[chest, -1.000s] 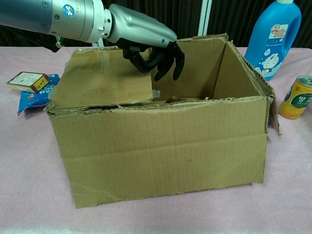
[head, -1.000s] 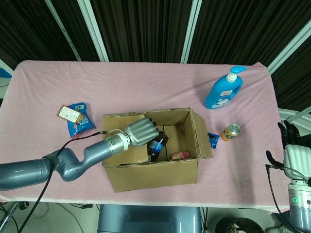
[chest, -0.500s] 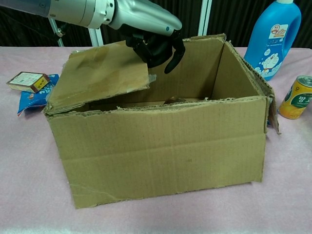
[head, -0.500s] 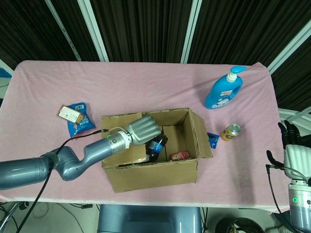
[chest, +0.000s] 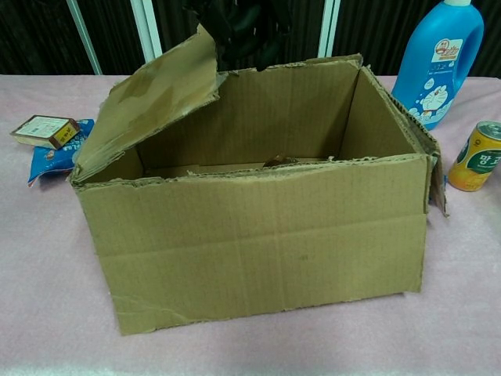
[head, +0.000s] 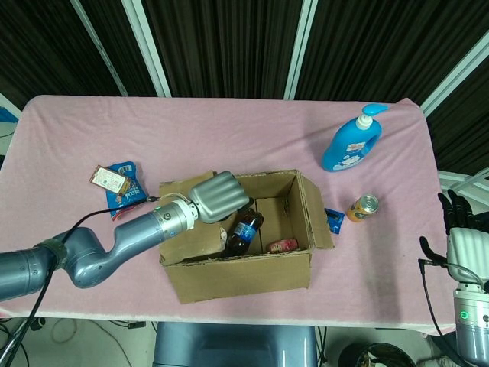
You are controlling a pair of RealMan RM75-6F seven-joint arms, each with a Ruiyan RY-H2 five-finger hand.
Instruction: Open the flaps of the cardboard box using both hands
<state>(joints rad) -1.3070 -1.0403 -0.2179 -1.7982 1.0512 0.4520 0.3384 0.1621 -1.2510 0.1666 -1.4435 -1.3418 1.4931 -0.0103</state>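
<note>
The cardboard box [head: 244,277] [chest: 258,235] stands in the middle of the pink table. Its left flap [head: 200,235] [chest: 149,102] is tilted steeply up. My left hand [head: 220,195] [chest: 239,31] reaches over that flap, its dark fingers curled around the flap's free edge and holding it up. The right flap [head: 319,214] [chest: 434,172] hangs folded outward. Inside lie a dark bottle [head: 243,232] and a small red item [head: 283,245]. My right hand [head: 461,229] is off the table's right edge, fingers up and apart, holding nothing.
A blue pump bottle [head: 351,141] [chest: 438,59] stands behind the box to its right, with an orange can [head: 363,207] [chest: 477,157] nearer. A blue snack packet with a small carton [head: 122,187] [chest: 51,145] lies left of the box.
My left hand has lifted the left flap from nearly flat to steeply raised, moving up. The right hand has not moved.
</note>
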